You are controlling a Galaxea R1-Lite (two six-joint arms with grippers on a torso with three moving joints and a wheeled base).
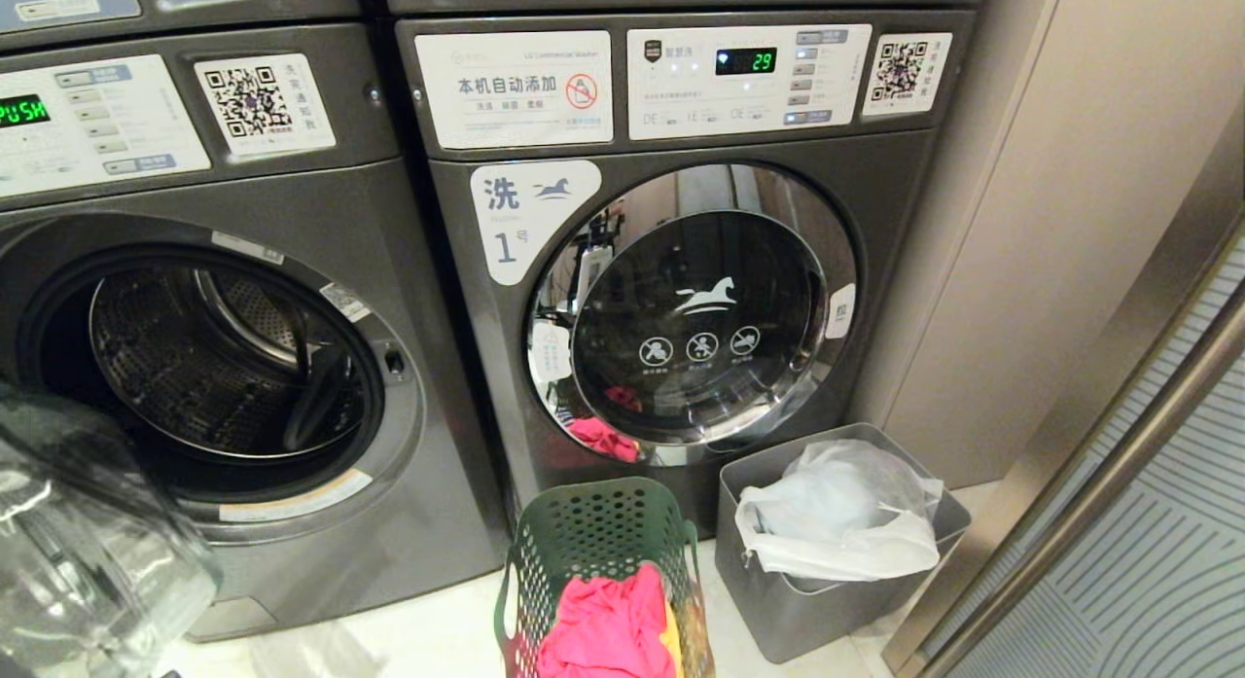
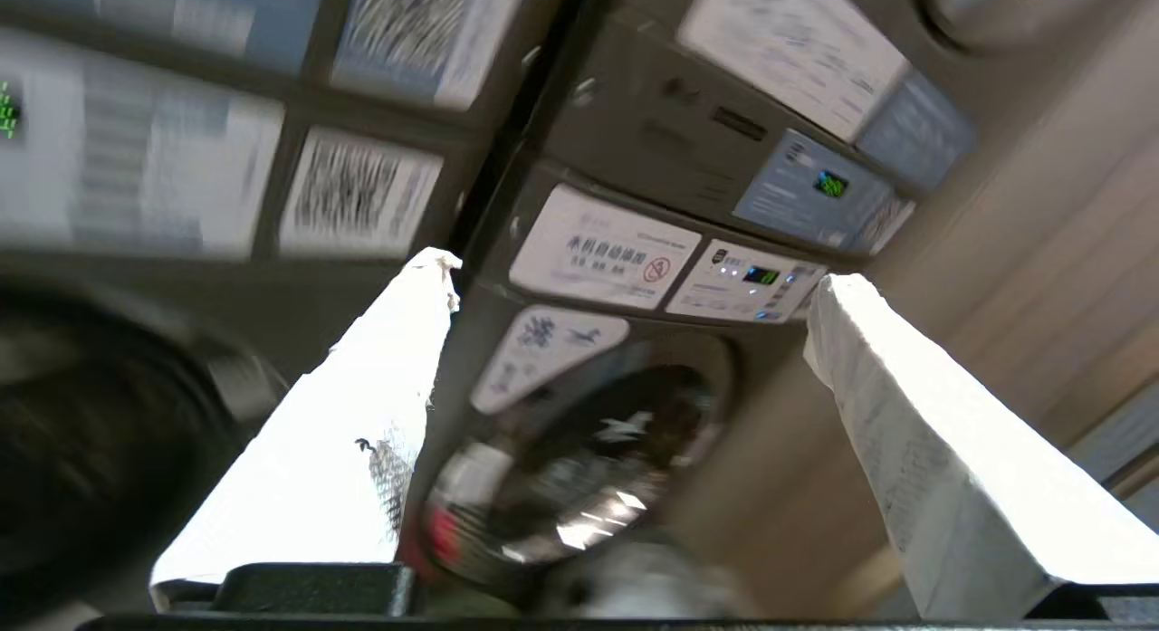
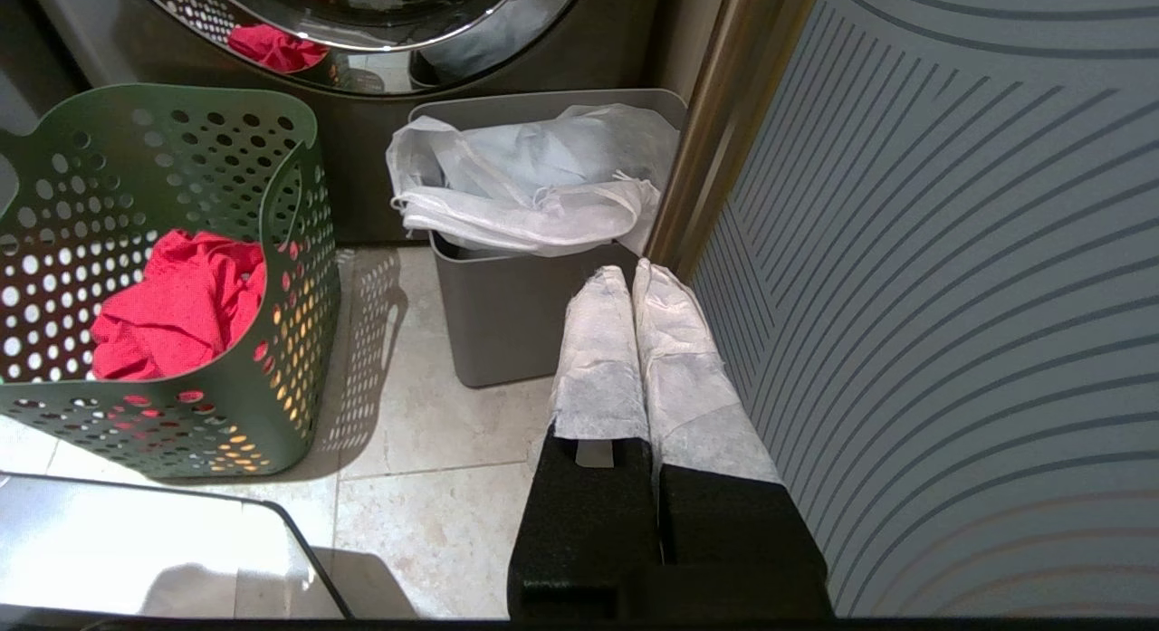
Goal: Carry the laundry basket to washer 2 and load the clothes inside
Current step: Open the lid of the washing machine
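The laundry basket [image 1: 598,561] at six o'clock holds pink-red clothes [image 1: 608,629], the grey bin [image 1: 827,600] at four o'clock a white bag [image 1: 836,522]; left gripper [image 2: 625,341] jaws apart, right gripper [image 3: 634,278] jaws together.

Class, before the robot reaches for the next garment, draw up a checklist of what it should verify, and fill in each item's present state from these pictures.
1. Open drum of the left dark grey front-loading washer reachable: ok, door open, steel drum visible.
2. Dark green perforated plastic laundry basket within view, upright on the floor: ok.
3. Bright pink-red garment remaining in the basket: ok, with a yellow-orange piece beside it.
4. Left hand open and empty: ok, fingers wide apart, nothing between them.
5. Right hand shut and empty: ok, near the grey rectangular bin.
6. Numeral 2 label on the open washer: cannot tell, not visible.
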